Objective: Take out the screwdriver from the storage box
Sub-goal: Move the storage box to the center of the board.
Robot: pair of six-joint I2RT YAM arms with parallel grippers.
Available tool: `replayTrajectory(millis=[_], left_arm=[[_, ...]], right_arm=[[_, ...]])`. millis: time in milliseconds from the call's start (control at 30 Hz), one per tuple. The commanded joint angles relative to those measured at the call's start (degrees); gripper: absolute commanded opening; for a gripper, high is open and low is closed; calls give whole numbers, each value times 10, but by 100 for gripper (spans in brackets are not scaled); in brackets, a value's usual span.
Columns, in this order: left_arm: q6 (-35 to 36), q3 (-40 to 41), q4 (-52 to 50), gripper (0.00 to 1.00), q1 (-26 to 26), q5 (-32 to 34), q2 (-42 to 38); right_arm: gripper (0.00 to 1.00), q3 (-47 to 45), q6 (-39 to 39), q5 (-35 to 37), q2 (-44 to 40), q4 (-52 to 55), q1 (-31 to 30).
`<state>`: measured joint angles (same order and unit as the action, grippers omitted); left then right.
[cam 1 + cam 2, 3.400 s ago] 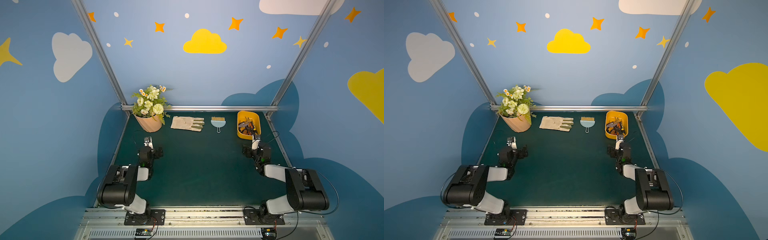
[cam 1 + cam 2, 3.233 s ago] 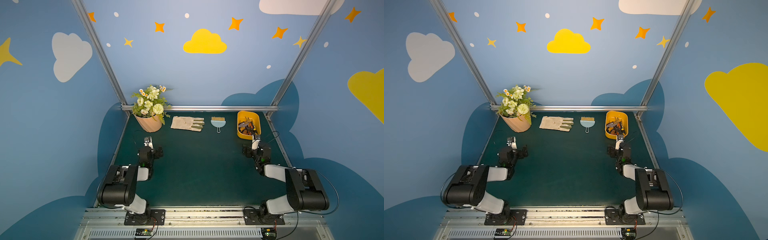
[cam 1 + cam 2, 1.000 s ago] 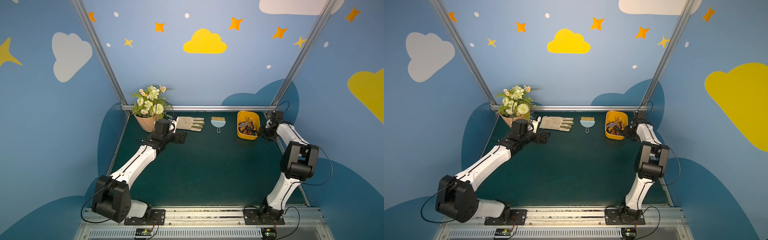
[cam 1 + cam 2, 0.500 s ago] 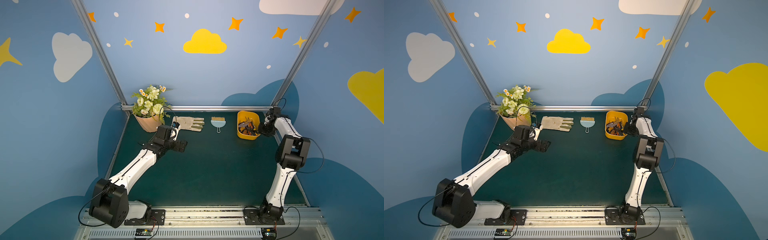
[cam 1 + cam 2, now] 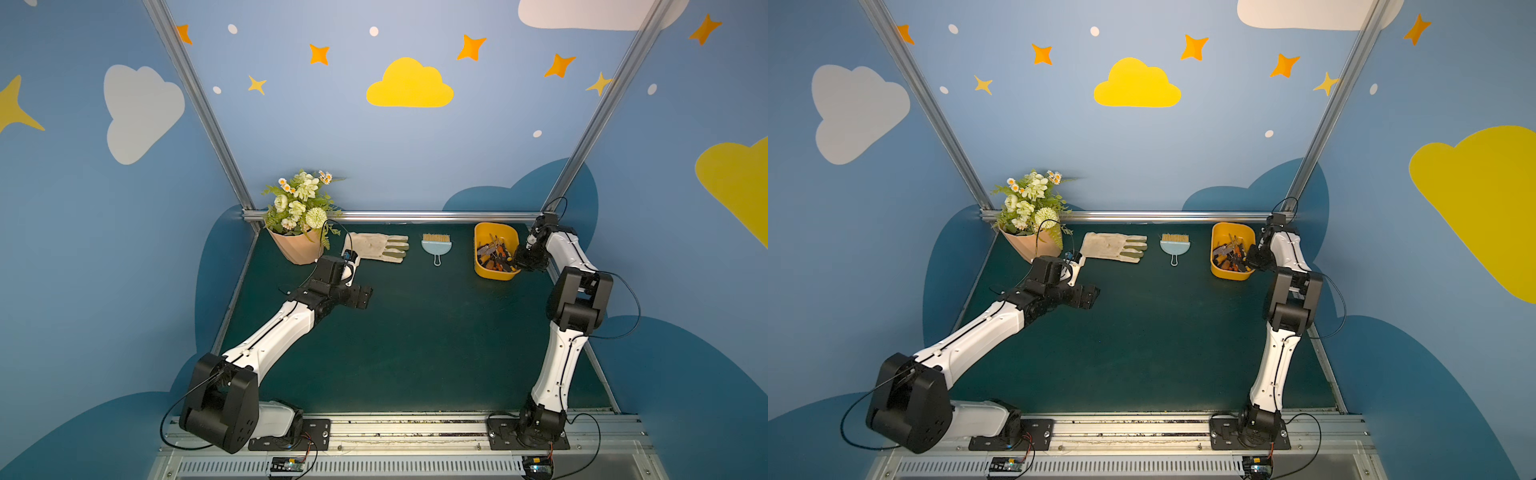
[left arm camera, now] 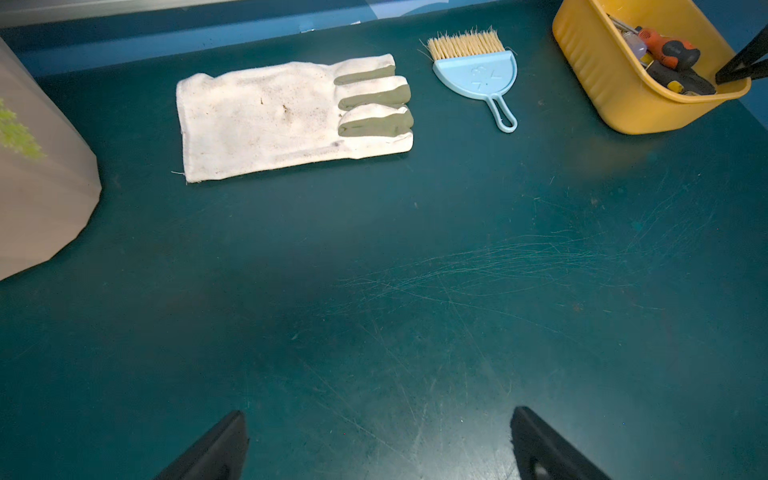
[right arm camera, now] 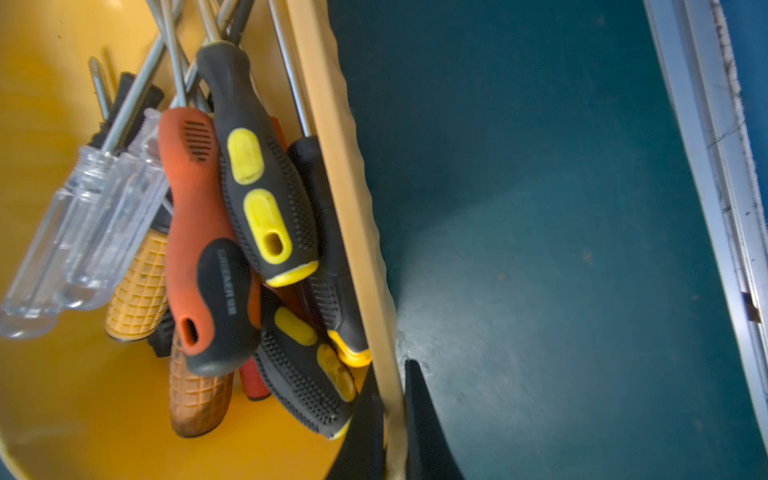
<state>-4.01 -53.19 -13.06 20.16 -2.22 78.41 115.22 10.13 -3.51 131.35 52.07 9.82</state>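
In a top view, our right gripper (image 5: 518, 262) meets the storage box (image 5: 494, 272). The left wrist view shows our left gripper (image 6: 379, 411) spread and empty. In the right wrist view we pinch the box's wall. The screwdriver (image 7: 266, 187) lies just inside it, stiff and likely light, so we should take its textured handle.

Left arm stretched forward, left gripper (image 6: 378, 413) wide open; right gripper (image 7: 392, 374) pinched shut (astride storage box (image 7: 332, 166) wall).
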Motion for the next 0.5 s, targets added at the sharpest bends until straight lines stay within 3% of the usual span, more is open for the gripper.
replayTrajectory(millis=[0, 167, 467], left_arm=[[-14, -22, -8, 100, -1, -8, 7], [-12, -28, -7, 100, -1, -45, -1], [-27, -52, -24, 100, 0, -42, -8]], right_arm=[[0, -17, -6, 7, -21, 38, -8], [0, -71, -7, 21, -64, 37, -25], [0, -246, 13, 25, -179, 3, -65]])
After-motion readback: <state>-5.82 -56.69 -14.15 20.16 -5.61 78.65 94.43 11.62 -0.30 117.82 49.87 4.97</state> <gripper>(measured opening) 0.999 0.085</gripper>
